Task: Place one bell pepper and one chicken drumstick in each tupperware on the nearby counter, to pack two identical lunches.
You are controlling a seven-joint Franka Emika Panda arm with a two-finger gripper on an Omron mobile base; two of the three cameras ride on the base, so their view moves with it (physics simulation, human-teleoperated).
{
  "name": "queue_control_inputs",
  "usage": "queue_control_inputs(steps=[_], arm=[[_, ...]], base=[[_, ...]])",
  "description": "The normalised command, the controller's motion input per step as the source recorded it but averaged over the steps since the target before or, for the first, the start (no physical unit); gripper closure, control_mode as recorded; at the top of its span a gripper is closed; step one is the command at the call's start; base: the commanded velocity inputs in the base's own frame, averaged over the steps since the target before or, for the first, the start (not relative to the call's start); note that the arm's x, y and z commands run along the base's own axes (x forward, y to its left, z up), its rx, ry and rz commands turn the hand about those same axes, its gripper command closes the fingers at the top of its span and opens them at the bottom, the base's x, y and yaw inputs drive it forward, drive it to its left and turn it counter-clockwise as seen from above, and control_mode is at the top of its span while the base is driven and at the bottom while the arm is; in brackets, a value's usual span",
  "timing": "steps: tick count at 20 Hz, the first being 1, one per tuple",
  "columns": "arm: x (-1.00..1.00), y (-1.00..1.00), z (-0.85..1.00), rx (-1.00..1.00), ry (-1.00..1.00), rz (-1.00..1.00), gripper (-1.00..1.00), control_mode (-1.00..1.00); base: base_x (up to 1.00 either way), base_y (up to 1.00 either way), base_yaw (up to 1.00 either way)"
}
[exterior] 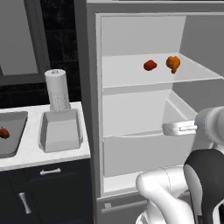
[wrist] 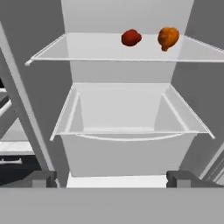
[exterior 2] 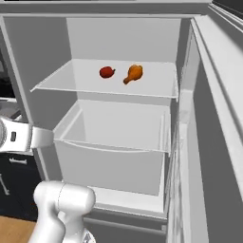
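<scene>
Bell pepper [exterior: 150,65] and chicken drumstick [exterior: 173,63] lie side by side on the fridge shelf [exterior: 131,76], with two tupperwares [exterior: 61,130] on the left worktop [exterior: 30,151]. From the right they look light, the pepper slick and rounded, so grip across its middle. Along the hand [wrist: 112,178], its fingertips stand wide apart, holding nothing, short of the shelf.

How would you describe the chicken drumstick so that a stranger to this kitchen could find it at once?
Look into the open fridge and find its glass shelf above the drawer. Two small foods lie there side by side. The chicken drumstick is the orange, club-shaped one on the right; the bell pepper is red and rounder.
</scene>
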Motion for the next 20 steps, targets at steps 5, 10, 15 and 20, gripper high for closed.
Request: queue_control_inputs(steps=[5, 10, 15, 20], arm=[[0.0, 0.0, 0.0, 0.0, 0.0, 0.0, -1.0, 1.0], [0.17, -0.01, 0.22, 0.0, 0.02, 0.0, -1.0, -1.0], [0.56, -0.27, 0.55, 0.03, 0.03, 0.03, -1.0, -1.0], [0.44, -0.21, 0.21, 0.0, -0.11, 0.0, -1.0, -1.0]], base=[[0.34, 0.02, -0.35], [0.13, 0.0, -0.2], [0.0, 0.0, 0.0], [0.0, 0.0, 0.0]])
